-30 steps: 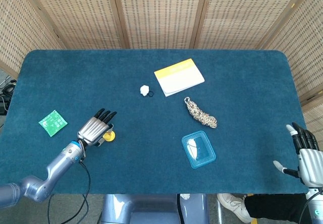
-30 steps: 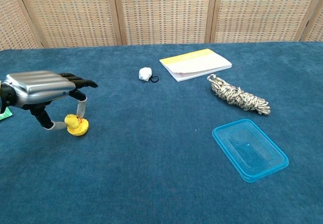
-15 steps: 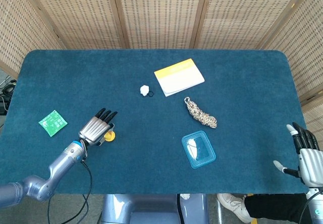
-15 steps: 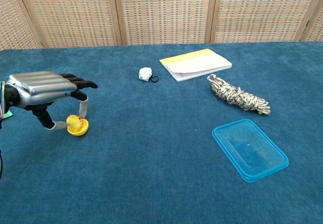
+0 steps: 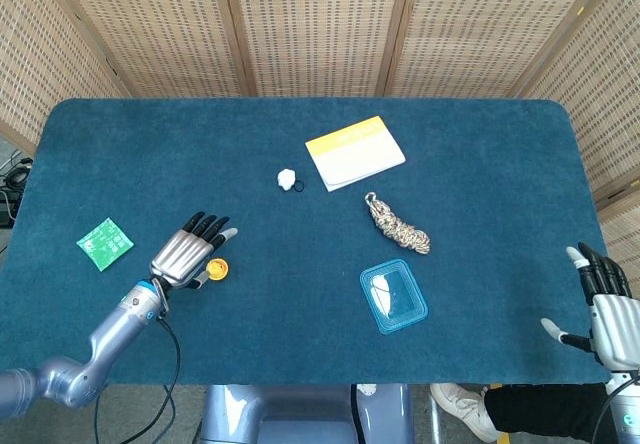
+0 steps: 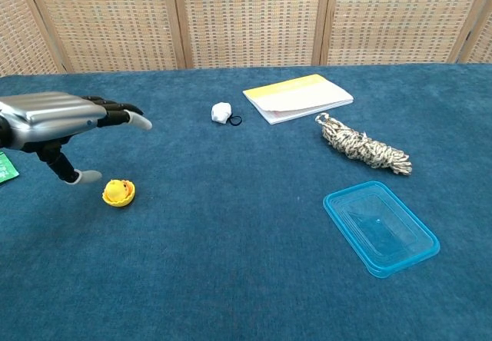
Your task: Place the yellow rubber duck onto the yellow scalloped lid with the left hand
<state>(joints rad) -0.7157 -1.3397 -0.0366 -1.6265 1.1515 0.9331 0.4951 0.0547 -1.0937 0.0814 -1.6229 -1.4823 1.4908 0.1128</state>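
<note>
The yellow rubber duck (image 6: 118, 190) sits on the yellow scalloped lid (image 6: 120, 200) at the table's left front; in the head view duck and lid show together as one yellow spot (image 5: 217, 269). My left hand (image 6: 58, 120) hovers above and to the left of them, fingers stretched out and apart, touching nothing. In the head view the left hand (image 5: 187, 252) lies just left of the duck. My right hand (image 5: 606, 297) stays at the table's right front edge, fingers apart, holding nothing.
A green packet (image 5: 104, 243) lies left of my left hand. A white wad with a black ring (image 6: 223, 113), a yellow-and-white booklet (image 6: 298, 97), a coiled rope (image 6: 361, 146) and a blue plastic container (image 6: 381, 227) lie across the middle and right.
My left hand has let go of the duck, spread its fingers and lifted up and to the left. The duck stays on the lid. The right hand has not moved.
</note>
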